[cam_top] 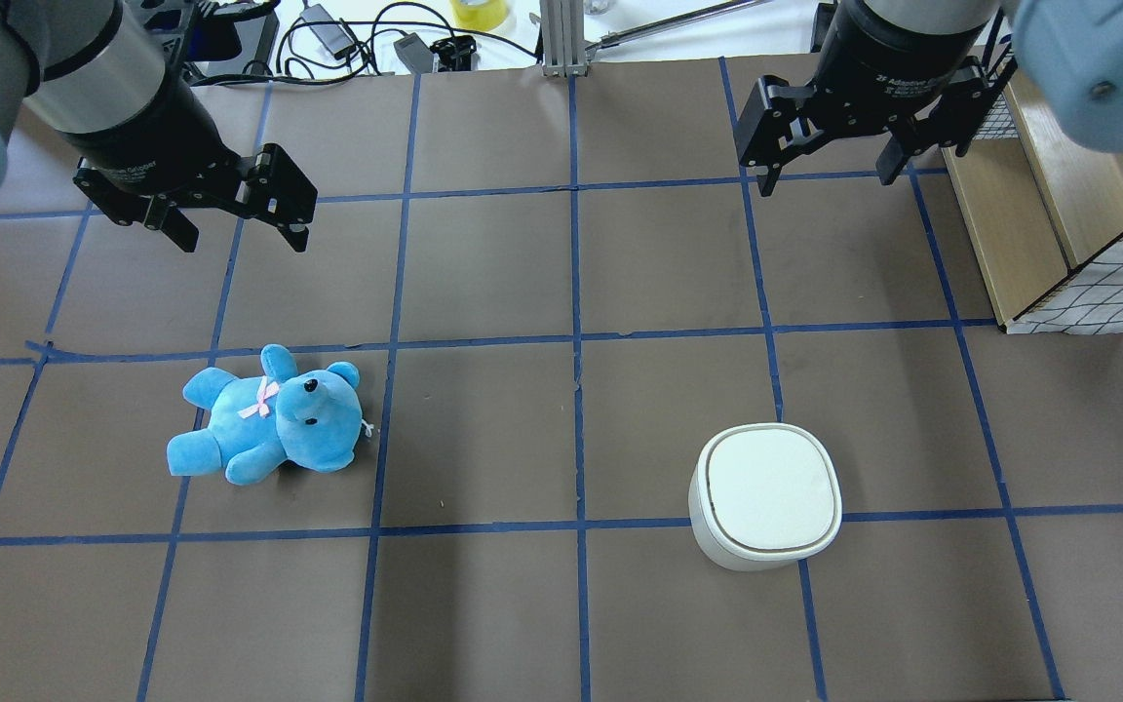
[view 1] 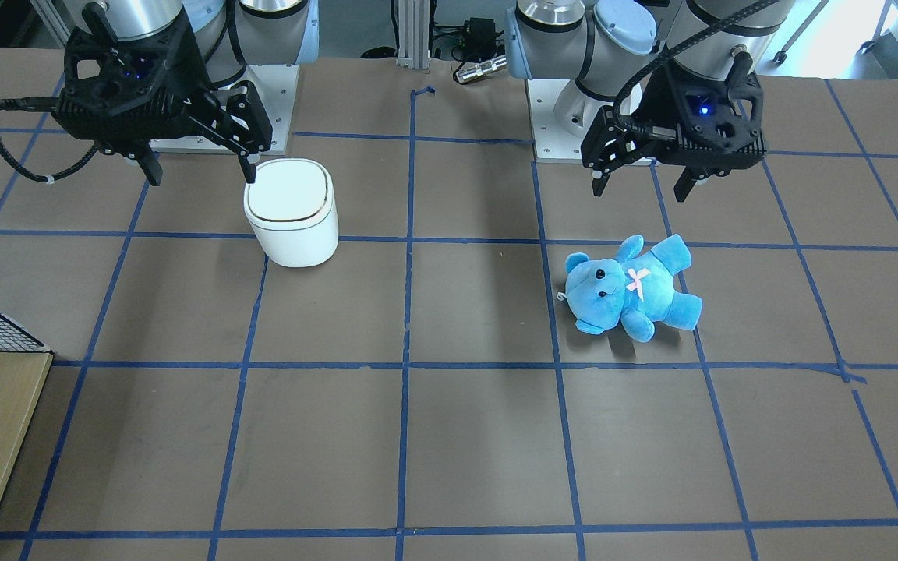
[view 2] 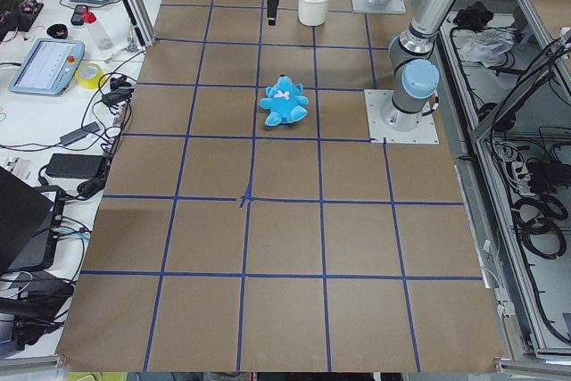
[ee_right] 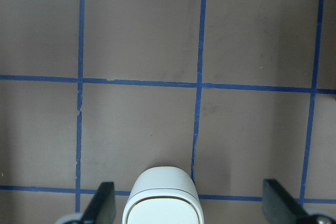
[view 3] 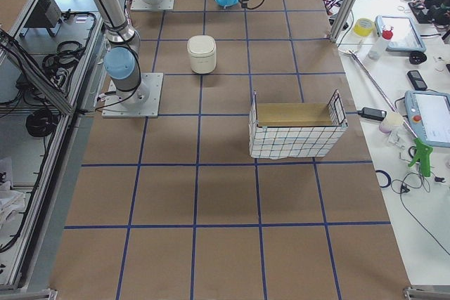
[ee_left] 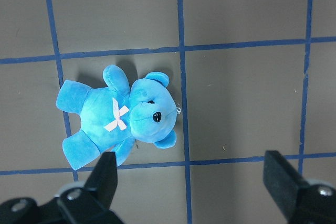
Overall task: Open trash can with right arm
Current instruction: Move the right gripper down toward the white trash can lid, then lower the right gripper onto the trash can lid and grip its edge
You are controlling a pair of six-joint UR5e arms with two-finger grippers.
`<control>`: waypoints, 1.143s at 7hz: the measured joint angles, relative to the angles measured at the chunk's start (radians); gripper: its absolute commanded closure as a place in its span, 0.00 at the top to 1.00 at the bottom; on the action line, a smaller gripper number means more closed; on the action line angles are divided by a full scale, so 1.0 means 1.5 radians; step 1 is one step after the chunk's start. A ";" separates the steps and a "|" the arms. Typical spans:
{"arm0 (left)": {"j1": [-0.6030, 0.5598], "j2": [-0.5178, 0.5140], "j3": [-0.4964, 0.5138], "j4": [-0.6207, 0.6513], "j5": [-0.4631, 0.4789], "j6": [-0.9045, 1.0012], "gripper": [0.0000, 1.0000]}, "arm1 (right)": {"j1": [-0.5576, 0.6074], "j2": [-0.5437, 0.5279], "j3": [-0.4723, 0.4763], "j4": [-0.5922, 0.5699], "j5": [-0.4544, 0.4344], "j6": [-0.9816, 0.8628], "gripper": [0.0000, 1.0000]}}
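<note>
1. The white trash can (cam_top: 766, 492) stood upright on the tabletop (cam_top: 484, 624), on the robot's right side, with its lid shut.
2. The right arm (cam_top: 898, 58) hung high over the tabletop. Its jaws were wide open and empty, and the can was off to one side of them, nearer the robot's base.
3. The left arm (cam_top: 133, 117), jaws open too, was over the teddy bear (cam_top: 269, 419), far from the can.
4. I think the right arm needed to go down to the lid.

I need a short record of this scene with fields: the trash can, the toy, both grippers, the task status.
trash can: white, upright, lid shut, on the robot's right side
teddy bear: blue, lying face up, on the robot's left side
right gripper: jaws open, empty, not touching the can
left gripper: jaws open, empty
task status: lid not yet opened
</note>
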 measured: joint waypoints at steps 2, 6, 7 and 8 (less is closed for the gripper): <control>0.000 0.000 0.000 0.000 0.000 0.000 1.00 | 0.000 0.000 0.002 0.001 -0.003 0.000 1.00; 0.000 0.000 0.000 0.000 0.000 0.000 1.00 | 0.004 0.000 0.049 0.006 0.001 0.001 0.69; 0.000 0.000 0.000 0.000 0.000 0.000 1.00 | 0.008 -0.001 0.095 0.006 0.002 0.001 0.37; 0.000 0.000 0.000 0.000 0.000 0.000 1.00 | 0.017 -0.001 0.149 0.005 0.003 0.002 0.07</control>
